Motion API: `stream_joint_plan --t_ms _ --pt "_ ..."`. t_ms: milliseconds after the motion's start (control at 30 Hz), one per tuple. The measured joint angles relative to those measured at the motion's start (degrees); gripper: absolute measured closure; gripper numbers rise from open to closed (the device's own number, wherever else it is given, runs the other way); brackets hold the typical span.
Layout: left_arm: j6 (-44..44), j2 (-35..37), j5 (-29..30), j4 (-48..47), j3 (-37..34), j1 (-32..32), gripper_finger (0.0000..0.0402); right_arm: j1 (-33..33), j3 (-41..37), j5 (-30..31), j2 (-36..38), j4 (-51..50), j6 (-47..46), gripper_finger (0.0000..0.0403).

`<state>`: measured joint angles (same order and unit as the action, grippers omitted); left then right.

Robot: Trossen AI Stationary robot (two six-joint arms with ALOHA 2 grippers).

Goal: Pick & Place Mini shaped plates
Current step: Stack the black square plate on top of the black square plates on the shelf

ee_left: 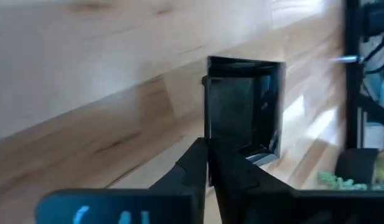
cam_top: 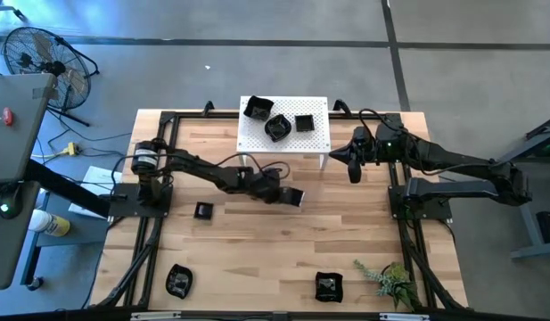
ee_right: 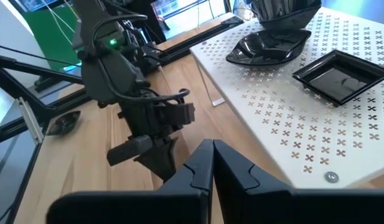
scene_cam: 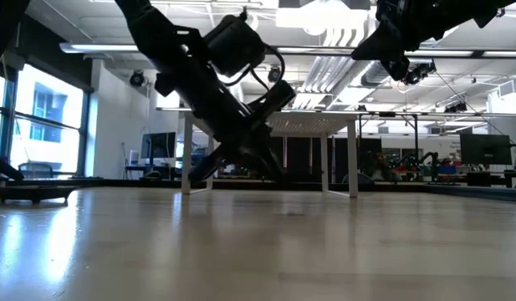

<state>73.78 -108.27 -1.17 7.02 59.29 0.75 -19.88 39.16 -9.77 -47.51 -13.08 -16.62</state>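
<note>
square plate [ee_left: 243, 106] near rim hidden by left tool [ee_left: 211, 163] | right edge blurred

Legible text, labels, brands, numbers, signs: none found in any view.

- Left wrist view: a blue strip [ee_left: 120, 207] on the housing behind the fingers [ee_left: 192, 163] carries pale marks, cropped and blurred, not readable as letters or digits.
- Right wrist view: the white perforated stand [ee_right: 285, 99], ahead of that arm's fingers [ee_right: 232, 163], bears only a repeated pattern of small cross-shaped cut-outs; no lettering.
- Low view: screens and equipment in the room beyond the worktop [scene_cam: 258, 242] show nothing that can be read.
- High view: no markings readable on any item.
</note>
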Motion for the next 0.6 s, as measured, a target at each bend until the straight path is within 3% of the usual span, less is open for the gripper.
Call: stream_joint_plan --t_ms 200,333,467,600 --pt "-2.37 0.0 0.12 -1.02 0.0 0.04 0.0339 0.0 0.0 -0.01 0.0 -0.64 -1.38 0.0401" --pt "-5.5 0.55 -4.08 -0.58 0.02 0.07 0.0326 0.0 0.0 -0.01 0.0 -1.69 -1.65 0.0399" --pt "-11.26 3.36 -3.72 -2.13 -0.31 -0.1 0.0347 0.02 0.0 -0.04 0.0 -3.31 -4.47 0.0401" --pt "-20.55 11.64 4.16 0.33 -0.5 -1.84 0.0393 0.17 0.0 -0.1 -0.14 -5.27 -9.36 0.0399"
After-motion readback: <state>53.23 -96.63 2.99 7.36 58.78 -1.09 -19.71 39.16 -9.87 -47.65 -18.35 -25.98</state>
